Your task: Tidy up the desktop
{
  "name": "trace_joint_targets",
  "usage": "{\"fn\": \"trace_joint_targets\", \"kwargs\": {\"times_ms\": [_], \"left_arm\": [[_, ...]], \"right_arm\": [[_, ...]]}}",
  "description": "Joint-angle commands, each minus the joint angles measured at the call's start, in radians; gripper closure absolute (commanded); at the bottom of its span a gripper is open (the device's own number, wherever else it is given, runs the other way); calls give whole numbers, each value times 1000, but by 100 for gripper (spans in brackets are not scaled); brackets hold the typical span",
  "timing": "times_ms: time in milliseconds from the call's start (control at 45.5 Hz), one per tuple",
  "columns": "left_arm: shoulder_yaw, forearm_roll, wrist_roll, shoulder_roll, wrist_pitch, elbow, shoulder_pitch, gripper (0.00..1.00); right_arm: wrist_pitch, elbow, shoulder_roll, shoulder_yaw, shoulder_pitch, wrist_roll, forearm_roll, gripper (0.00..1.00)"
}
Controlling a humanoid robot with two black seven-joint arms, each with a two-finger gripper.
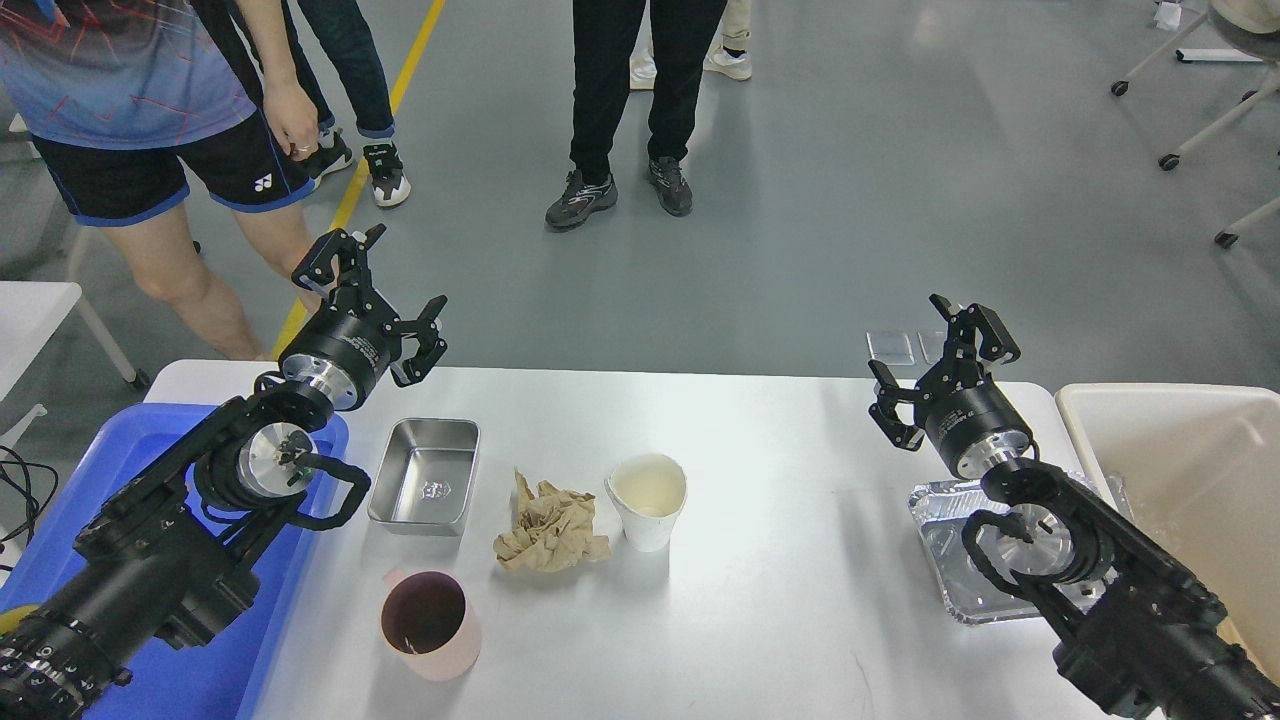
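The white desktop (760, 480) carries a small steel tray (425, 489), a crumpled brown paper ball (551, 530), a white paper cup (648, 500), a pink cup (430, 625) and a foil tray (945, 560) partly under my right arm. My left gripper (370, 295) hovers open above the desktop's far left corner, holding nothing. Over the far right side, my right gripper (940, 365) is also open and empty, raised above the foil tray.
A blue plastic tray (130, 440) sits at the left edge under my left arm. A cream plastic bin (1180, 470) stands at the right edge. People stand beyond the far edge, one close to the left gripper. A second white table (30, 310) is at far left.
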Motion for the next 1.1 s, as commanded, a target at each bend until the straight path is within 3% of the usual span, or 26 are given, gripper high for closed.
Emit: {"fn": "trace_joint_targets", "kwargs": {"times_ms": [0, 417, 505, 571, 769, 922, 1076], "left_arm": [[0, 0, -2, -2, -1, 0, 0, 3], [0, 2, -5, -5, 8, 3, -2, 3], [0, 3, -37, 4, 8, 0, -2, 3], [2, 3, -29, 13, 8, -11, -2, 3], [106, 3, -14, 133, 17, -38, -6, 4], [135, 3, -17, 217, 19, -118, 1, 3], [248, 3, 3, 366, 14, -222, 1, 4]], "right_arm": [[1, 1, 0, 0, 0, 0, 2, 0], [1, 1, 2, 0, -5, 0, 0, 0], [1, 1, 3, 0, -8, 0, 0, 0], [1, 1, 3, 0, -8, 0, 0, 0], [2, 1, 6, -2, -8, 0, -2, 0], [2, 1, 5, -2, -2, 0, -2, 0], [2, 1, 3, -2, -5, 0, -2, 0]]}}
